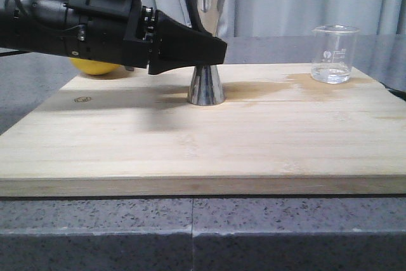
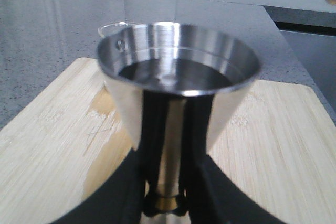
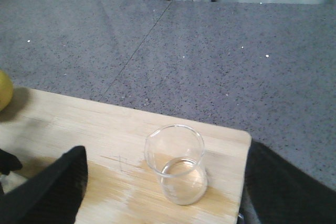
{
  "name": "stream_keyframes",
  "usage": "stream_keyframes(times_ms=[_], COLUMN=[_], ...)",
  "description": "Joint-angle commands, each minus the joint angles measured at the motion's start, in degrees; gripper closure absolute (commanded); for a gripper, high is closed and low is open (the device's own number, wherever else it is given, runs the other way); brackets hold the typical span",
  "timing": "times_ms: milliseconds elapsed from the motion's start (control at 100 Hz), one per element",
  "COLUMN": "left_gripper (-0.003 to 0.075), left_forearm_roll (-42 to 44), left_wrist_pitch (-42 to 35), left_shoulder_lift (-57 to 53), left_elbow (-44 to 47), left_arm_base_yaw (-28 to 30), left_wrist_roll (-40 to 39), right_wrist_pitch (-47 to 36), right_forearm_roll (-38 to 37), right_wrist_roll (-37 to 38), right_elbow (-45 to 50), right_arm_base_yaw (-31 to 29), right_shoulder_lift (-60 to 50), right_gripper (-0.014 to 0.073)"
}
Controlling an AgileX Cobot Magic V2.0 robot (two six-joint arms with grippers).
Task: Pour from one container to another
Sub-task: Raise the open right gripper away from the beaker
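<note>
Cutting board: the pale bamboo cutting board (image 1: pixel 190 150) fills the lower half of the front view, lying on the grey speckled stone desk (image 1: pixel 95 233); a damp stain sits on the board in the centre right of that view, between jigger and beaker.

Left tool: the black left tool (image 1: pixel 212 49) reaches in from the upper left of the front view and, in the left wrist view, its fingers (image 2: pixel 126 198) close around the gold-banded waist, gripping the jigger.

Jigger: the tall shiny steel hourglass-shaped double jigger (image 1: pixel 206 46) stands upright at centre of the front view, foot on the board; its upper cup appears to hold dark liquid.

Jigger risk: a sideways tug or sudden release by the left tool could topple this narrow-footed vessel and spill it.

Right tool: the black right tool (image 3: pixel 157 219) shows only as two dark fingers at the lower corners of the right wrist view, spread wide and holding nothing.

Beaker: the small clear glass beaker (image 1: pixel 333 54) with white marks stands at the far right of the board, a little clear liquid inside, well apart from the jigger.

Beaker risk: it stands near the board edge; an off-centre approach could nudge it off, and smooth glass may slip.

Pour risk: the jigger mouth is narrow, so a hasty tilt would likely overshoot.

Lemon: a yellow round fruit (image 1: pixel 95 66) lies behind the left arm.
</note>
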Motion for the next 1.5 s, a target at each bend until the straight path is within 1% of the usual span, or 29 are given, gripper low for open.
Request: stream_keyframes(times_ms=[0,310,410,500,530,630,680,800,900,1040,1110,1140,1190,1230,1240,1260,1300,1310,1330,1360,1380,1430,1490], left_gripper=[0.0596,0.0596,0.0596,0.0596,0.0596,0.0596,0.0596,0.0596,0.0596,0.0596,0.0596,0.0596,0.0596,0.0596,0.0596,0.0596,0.0596,0.0596,0.0596,0.0596,0.0596,0.0596,0.0596], left_forearm_roll=[-4.48,-4.48,-4.48,-4.48,-4.48,-4.48,-4.48,-4.48,-4.48,-4.48,-4.48,-4.48,-4.48,-4.48,-4.48,-4.48,-4.48,-4.48,-4.48,-4.48,-4.48,-4.48,-4.48], left_wrist_pitch=[5.97,5.85,5.85,5.85,5.85,5.85,5.85,5.85,5.85,5.85,5.85,5.85,5.85,5.85,5.85,5.85,5.85,5.85,5.85,5.85,5.85,5.85,5.85], left_shoulder_lift=[-2.40,-2.40,-2.40,-2.40,-2.40,-2.40,-2.40,-2.40,-2.40,-2.40,-2.40,-2.40,-2.40,-2.40,-2.40,-2.40,-2.40,-2.40,-2.40,-2.40,-2.40,-2.40,-2.40], left_elbow=[-1.48,-1.48,-1.48,-1.48,-1.48,-1.48,-1.48,-1.48,-1.48,-1.48,-1.48,-1.48,-1.48,-1.48,-1.48,-1.48,-1.48,-1.48,-1.48,-1.48,-1.48,-1.48,-1.48], left_arm_base_yaw=[-0.53,-0.53,-0.53,-0.53,-0.53,-0.53,-0.53,-0.53,-0.53,-0.53,-0.53,-0.53,-0.53,-0.53,-0.53,-0.53,-0.53,-0.53,-0.53,-0.53,-0.53,-0.53,-0.53], left_wrist_roll=[-0.48,-0.48,-0.48,-0.48,-0.48,-0.48,-0.48,-0.48,-0.48,-0.48,-0.48,-0.48,-0.48,-0.48,-0.48,-0.48,-0.48,-0.48,-0.48,-0.48,-0.48,-0.48,-0.48], right_wrist_pitch=[0.01,-1.73,-3.99,-7.19,-8.25,-9.43,-9.55,-9.74,-9.16,-5.61,-2.55,0.06,4.40,8.73,9.49,11.85,16.51,17.22,19.25,21.65,23.33,26.75,30.06], right_forearm_roll=[-1.01,-1.01,-1.01,-0.78,0.43,8.68,14.11,25.15,31.27,39.62,45.28,48.01,55.36,61.02,63.46,67.33,73.89,76.69,81.05,86.27,89.20,93.80,95.60], right_wrist_roll=[1.04,1.04,1.04,-1.60,-3.11,-12.03,-19.26,-29.59,-35.92,-43.21,-49.23,-52.13,-58.86,-66.51,-69.33,-72.31,-81.80,-85.13,-88.50,-96.14,-99.32,-103.29,-104.16], right_elbow=[-1.33,-1.33,-1.33,-1.33,-1.33,-1.33,-1.33,-1.33,-1.33,-1.33,-1.21,-1.21,-1.21,-1.21,-1.21,-1.21,-1.33,-1.42,-1.52,-1.45,-1.45,-1.45,-1.45], right_arm_base_yaw=[-0.22,-0.22,-0.22,-0.22,-0.22,-0.22,-0.22,-0.22,-0.22,-0.11,0.82,1.53,3.26,5.28,5.66,6.79,8.99,9.35,10.37,11.51,12.19,13.12,12.98], right_shoulder_lift=[-1.55,-1.63,-1.63,-1.63,-1.63,-1.67,-1.67,-1.67,-1.67,-1.67,-1.67,-1.67,-1.67,-1.67,-1.67,-1.67,-1.67,-1.67,-1.67,-1.67,-1.67,-1.67,-1.67], right_gripper=[0.0040,0.0040,0.0040,0.0040,0.0040,0.0040,0.0040,0.0040,0.0040,0.0041,0.0041,0.0041,0.0041,0.0041,0.0041,0.0041,0.0041,0.0041,0.0041,0.0041,0.0041,0.0041,0.0041])
